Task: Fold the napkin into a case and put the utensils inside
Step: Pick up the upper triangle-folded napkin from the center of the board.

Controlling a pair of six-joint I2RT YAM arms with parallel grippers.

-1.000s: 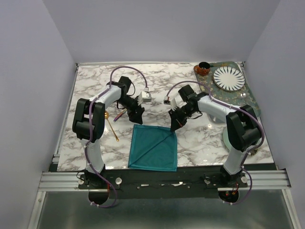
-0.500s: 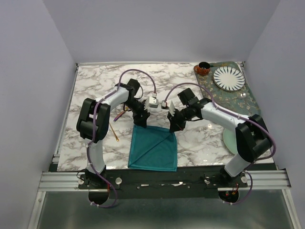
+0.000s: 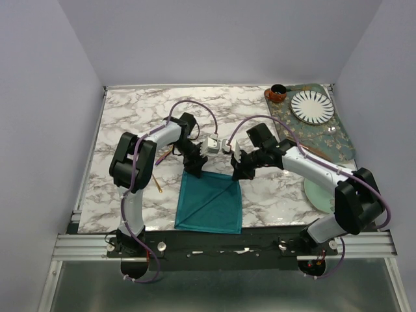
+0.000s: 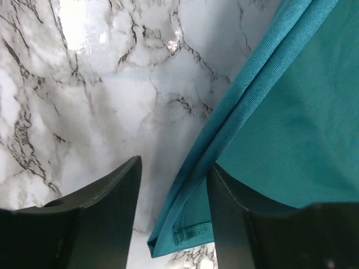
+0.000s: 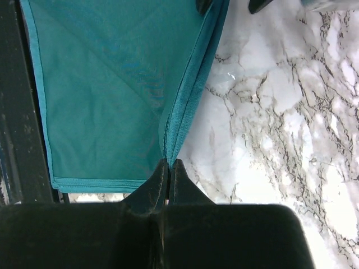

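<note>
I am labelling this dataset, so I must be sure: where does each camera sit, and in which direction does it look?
Top external: fixed above and behind the bases, looking down on the marble table; the left arm and right arm show.
Left wrist: behind the left gripper, looking down at a corner of the napkin; its two fingers show, apart.
Right wrist: behind the right gripper, looking down at the napkin; its fingers show, pinching the edge.
Shared: both wrist views see the napkin's same far edge.

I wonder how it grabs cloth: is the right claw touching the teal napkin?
Touching. The right wrist view shows the right claw shut, its tips pinching the edge of the teal napkin.
</note>
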